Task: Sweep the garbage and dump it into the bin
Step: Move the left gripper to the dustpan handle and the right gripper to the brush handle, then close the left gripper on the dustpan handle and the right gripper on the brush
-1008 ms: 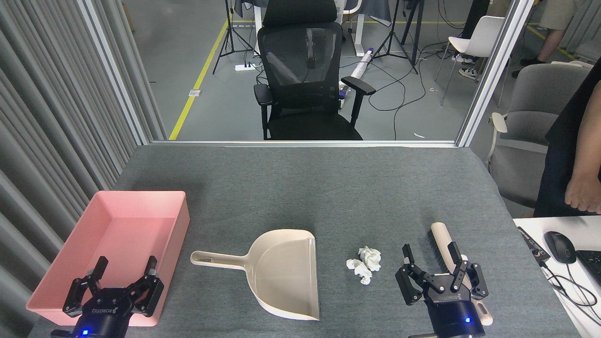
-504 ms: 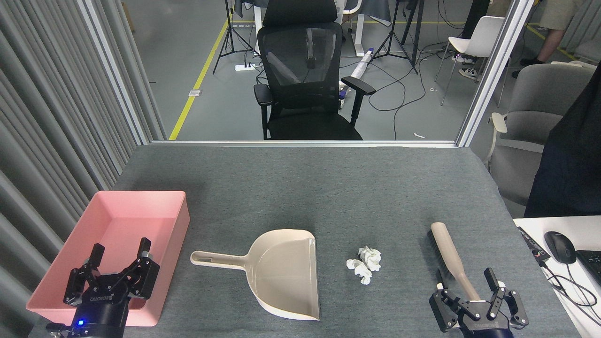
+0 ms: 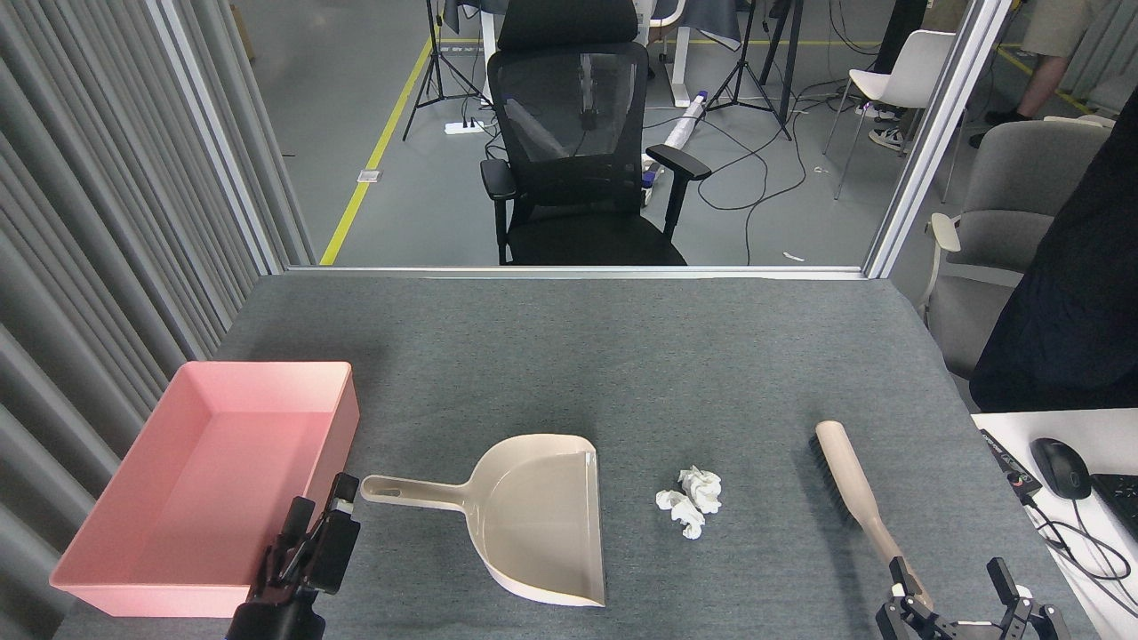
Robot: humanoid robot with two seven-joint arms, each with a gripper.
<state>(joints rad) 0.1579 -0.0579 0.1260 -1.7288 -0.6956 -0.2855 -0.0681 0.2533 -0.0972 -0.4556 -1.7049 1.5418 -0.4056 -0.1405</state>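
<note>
Beside the brush (image 3: 855, 487) handle, right gripper (image 3: 953, 574) jaws spread wide.

A grey felt-covered table (image 3: 622, 356) carries everything. The pink bin (image 3: 209, 480) sits at the table's left edge, empty inside. Just right of it lies the beige dustpan (image 3: 533, 520), handle pointing left toward the bin, mouth facing right. 2 or 3 white tissue wads (image 3: 691, 501) lie right of the dustpan's mouth. A beige brush (image 3: 858, 493) lies toward the right edge. The left gripper (image 3: 324, 524) is seen edge-on beside the dustpan handle's end. The right gripper (image 3: 956, 582), fingers spread, hovers beside the brush handle's near end at the front edge.
</note>
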